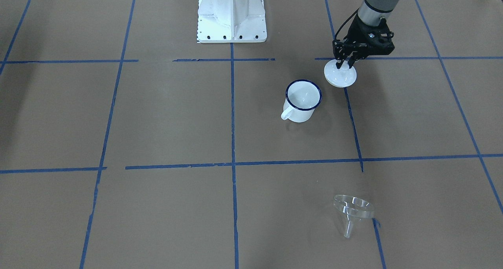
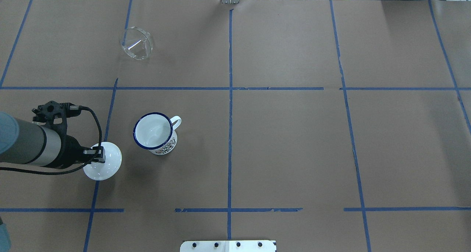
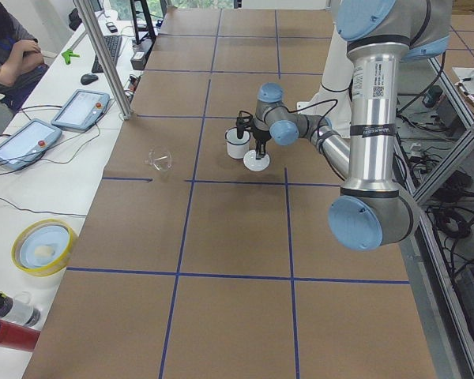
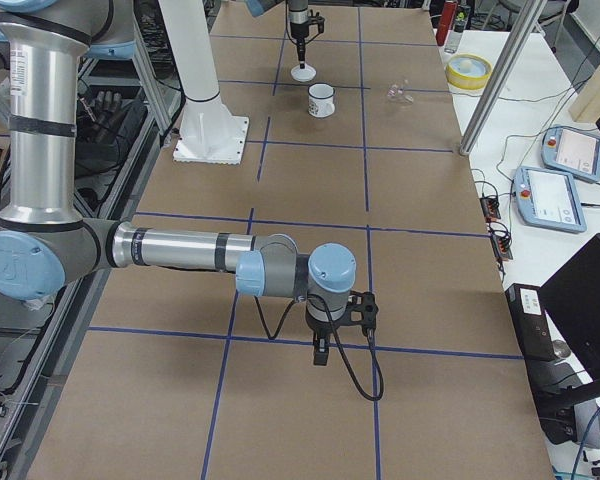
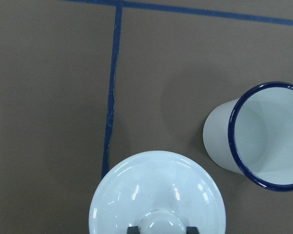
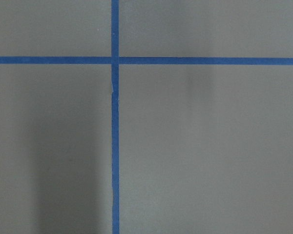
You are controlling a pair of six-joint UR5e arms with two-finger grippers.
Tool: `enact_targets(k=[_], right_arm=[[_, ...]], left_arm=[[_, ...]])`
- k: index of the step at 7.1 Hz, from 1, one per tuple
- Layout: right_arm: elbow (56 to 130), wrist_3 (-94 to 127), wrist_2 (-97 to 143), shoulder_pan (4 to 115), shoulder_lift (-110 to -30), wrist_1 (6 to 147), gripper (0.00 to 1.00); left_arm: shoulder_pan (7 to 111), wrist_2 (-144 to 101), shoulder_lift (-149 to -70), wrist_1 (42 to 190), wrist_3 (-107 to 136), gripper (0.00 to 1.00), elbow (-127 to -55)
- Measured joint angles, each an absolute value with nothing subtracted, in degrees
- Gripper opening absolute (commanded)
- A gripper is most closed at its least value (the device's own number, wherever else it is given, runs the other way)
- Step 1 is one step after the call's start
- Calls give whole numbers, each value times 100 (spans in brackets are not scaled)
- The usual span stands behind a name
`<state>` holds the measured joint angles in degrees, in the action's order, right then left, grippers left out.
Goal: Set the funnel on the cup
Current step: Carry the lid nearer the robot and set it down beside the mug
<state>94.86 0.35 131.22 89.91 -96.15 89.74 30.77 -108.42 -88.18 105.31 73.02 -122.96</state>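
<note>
Left gripper (image 1: 343,64) clamped on knob (image 5: 160,223) of white lid (image 1: 340,77), one finger each side; lid just beside cup (image 2: 152,132), at its 8 o'clock in overhead view; cup upright, handle at 2 o'clock; funnel (image 2: 136,43) lying tilted on table (image 2: 294,152), well apart, near cup's 12 o'clock; right gripper (image 4: 321,352): open

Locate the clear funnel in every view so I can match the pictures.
Front-facing: funnel at lower right.
Overhead: upper left.
Exterior left: left of centre.
Exterior right: near the top, right of centre.
Left wrist: not in it.
Right wrist: not in it.
Shared landmark: the cup.
</note>
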Motion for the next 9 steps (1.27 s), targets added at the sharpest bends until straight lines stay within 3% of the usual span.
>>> enact_targets(k=[4, 5, 7, 8, 9], right_arm=[[9489, 35, 13122, 8991, -9615, 8973, 100], [9491, 35, 13122, 8991, -9615, 8974, 100], [9488, 35, 13122, 8991, -9615, 8974, 100], [9486, 35, 13122, 8991, -9615, 8974, 100], [9487, 35, 13122, 8991, -9615, 8974, 100]], left_arm=[[2816, -10784, -8839, 10985, 7386, 0, -11815], [2809, -10769, -8841, 11059, 7390, 10, -11767], [2804, -10753, -8845, 11096, 7397, 33, -11705], [2804, -10751, -8848, 11099, 7399, 59, -11678], [2804, -10750, -8849, 11100, 7402, 100, -11666]])
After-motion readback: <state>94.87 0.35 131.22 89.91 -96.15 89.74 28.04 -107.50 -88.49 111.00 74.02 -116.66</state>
